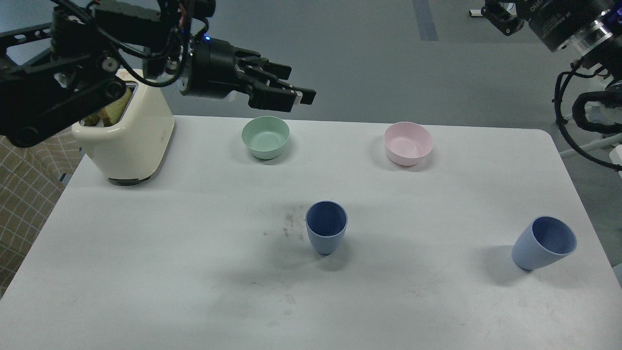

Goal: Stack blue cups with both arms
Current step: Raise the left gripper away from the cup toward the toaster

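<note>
Worktop (pixel 146 272), white and scuffed, fills the head view and carries everything. One blue cup (pixel 326 227) stands upright near the middle of the worktop, its mouth up. The second blue cup (pixel 543 243) stands by the right edge toward the near corner, apparently upright too, though the wide camera angle makes it look tilted. The two cups are well apart. Along the far edge sit a mint-green bowl (pixel 266 136) and a pink bowl (pixel 408 143), with a cream toaster (pixel 127 141) at the far left corner. The left gripper (pixel 294 95) hangs high above the far edge over the green bowl, empty, its fingers spread nearly wide open. The right gripper (pixel 500 17) shows only partly at the top right, off the worktop, and whether it is released or clenched cannot be told. Neither cup is grasped yet, so stacking has not begun. To do this step well, each arm should probably take the cup nearer to it, gripping the wall just below the rim, then one cup should be lowered straight down into the other with mouths aligned.
</note>
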You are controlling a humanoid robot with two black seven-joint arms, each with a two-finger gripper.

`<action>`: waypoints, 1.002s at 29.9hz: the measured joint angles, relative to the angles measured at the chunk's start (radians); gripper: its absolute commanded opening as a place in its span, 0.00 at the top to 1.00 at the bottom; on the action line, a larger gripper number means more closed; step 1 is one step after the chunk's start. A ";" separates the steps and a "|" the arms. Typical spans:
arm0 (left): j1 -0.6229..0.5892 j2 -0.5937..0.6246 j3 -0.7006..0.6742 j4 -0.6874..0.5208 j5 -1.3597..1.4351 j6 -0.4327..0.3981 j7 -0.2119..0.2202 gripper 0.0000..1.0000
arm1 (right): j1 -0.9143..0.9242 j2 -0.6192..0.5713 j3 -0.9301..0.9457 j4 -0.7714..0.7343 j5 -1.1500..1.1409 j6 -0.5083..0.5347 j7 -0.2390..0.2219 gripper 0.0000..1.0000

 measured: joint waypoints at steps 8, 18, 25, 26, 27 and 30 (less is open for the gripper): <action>0.044 0.092 -0.003 0.079 -0.389 0.136 0.000 0.02 | -0.071 -0.107 0.003 0.063 0.000 0.001 0.000 0.00; 0.152 0.106 -0.005 0.153 -0.991 0.299 0.000 0.02 | -0.175 -0.244 0.019 0.142 0.001 0.001 0.000 0.00; 0.229 0.096 -0.005 0.169 -1.072 0.397 0.000 0.02 | -0.248 -0.319 0.024 0.170 0.002 0.001 0.000 0.00; 0.239 0.095 -0.005 0.170 -1.075 0.397 0.000 0.02 | -0.258 -0.330 0.025 0.172 0.002 0.001 0.000 0.00; 0.247 0.094 -0.005 0.170 -1.077 0.394 0.000 0.02 | -0.267 -0.339 0.025 0.172 0.002 0.001 0.000 0.00; 0.271 0.093 -0.005 0.170 -1.091 0.363 0.000 0.02 | -0.289 -0.368 0.025 0.177 0.002 0.001 0.000 0.00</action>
